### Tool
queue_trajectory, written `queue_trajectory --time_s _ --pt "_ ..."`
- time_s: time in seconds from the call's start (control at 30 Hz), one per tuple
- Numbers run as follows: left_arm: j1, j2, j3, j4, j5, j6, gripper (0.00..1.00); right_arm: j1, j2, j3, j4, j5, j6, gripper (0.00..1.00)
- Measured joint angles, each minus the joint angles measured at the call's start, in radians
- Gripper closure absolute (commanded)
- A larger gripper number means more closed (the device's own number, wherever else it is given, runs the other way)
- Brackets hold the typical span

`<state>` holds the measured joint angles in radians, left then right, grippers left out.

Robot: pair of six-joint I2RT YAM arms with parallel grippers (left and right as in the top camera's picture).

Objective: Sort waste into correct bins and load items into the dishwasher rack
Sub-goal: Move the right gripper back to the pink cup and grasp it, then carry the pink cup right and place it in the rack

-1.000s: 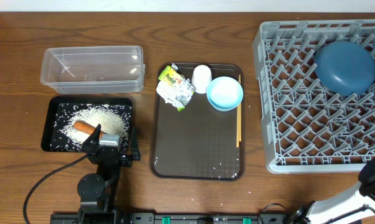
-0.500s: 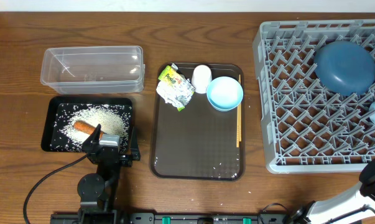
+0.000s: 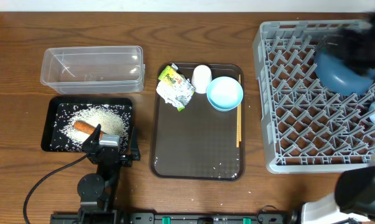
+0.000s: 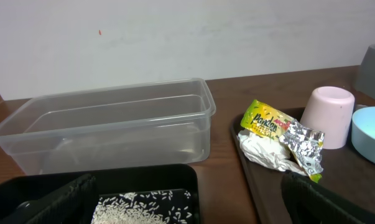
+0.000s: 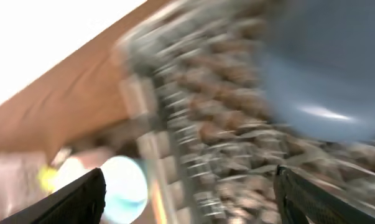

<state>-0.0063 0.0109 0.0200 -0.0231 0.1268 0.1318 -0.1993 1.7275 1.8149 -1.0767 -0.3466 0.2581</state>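
Rice [image 3: 97, 118] and an orange carrot [image 3: 84, 126] lie in the black tray [image 3: 53, 106]; the clear box [image 3: 91, 68] behind it looks empty. The wrapper [image 3: 176, 87], white cup [image 3: 201, 78], light-blue bowl [image 3: 224, 93] and chopsticks [image 3: 239, 118] sit on the brown serving tray [image 3: 196, 143]. The dark-blue dish [image 3: 339, 71] rests in the grey rack [image 3: 311, 112]. My left gripper [image 3: 109, 146] is open and empty at the black tray's front edge [image 4: 187, 199]. My right gripper [image 5: 187, 193] is open, empty and motion-blurred above the rack [image 3: 358, 40].
The left wrist view shows the clear box [image 4: 112, 124], wrapper [image 4: 277, 134], cup [image 4: 327, 118] and bowl rim [image 4: 370, 134]. The right wrist view shows the blurred dish [image 5: 324, 81], rack pegs [image 5: 199, 118] and bowl [image 5: 122, 183]. Bare wood lies between the trays.
My right arm has swung fast from the lower right corner up over the rack's far right side, near the dark-blue dish. The left arm and all objects but the light-blue cup at the rack's right edge have not moved.
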Motion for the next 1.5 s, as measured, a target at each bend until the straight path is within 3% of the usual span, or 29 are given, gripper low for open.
queue_trajectory --time_s 0.17,0.37,0.5,0.9,1.2,1.5 --pt "0.000 0.000 0.000 0.000 0.000 0.000 0.04 0.297 0.037 0.000 0.085 0.084 -0.018 0.01" --pt "0.000 0.000 0.000 0.000 0.000 0.000 0.04 0.567 0.149 0.000 0.203 0.246 -0.003 0.01" --pt "0.000 0.000 0.000 0.000 0.000 0.000 0.04 0.669 0.240 0.000 0.283 0.306 0.006 0.01" --pt "0.000 0.000 0.000 0.000 0.000 0.000 0.04 0.740 0.439 0.000 0.356 0.406 0.061 0.03" --pt "0.000 0.000 0.000 0.000 0.000 0.000 0.04 0.745 0.475 0.000 0.356 0.430 0.094 0.15" --pt "0.000 0.000 0.000 0.000 0.000 0.000 0.04 0.748 0.475 0.000 0.365 0.434 0.099 0.16"
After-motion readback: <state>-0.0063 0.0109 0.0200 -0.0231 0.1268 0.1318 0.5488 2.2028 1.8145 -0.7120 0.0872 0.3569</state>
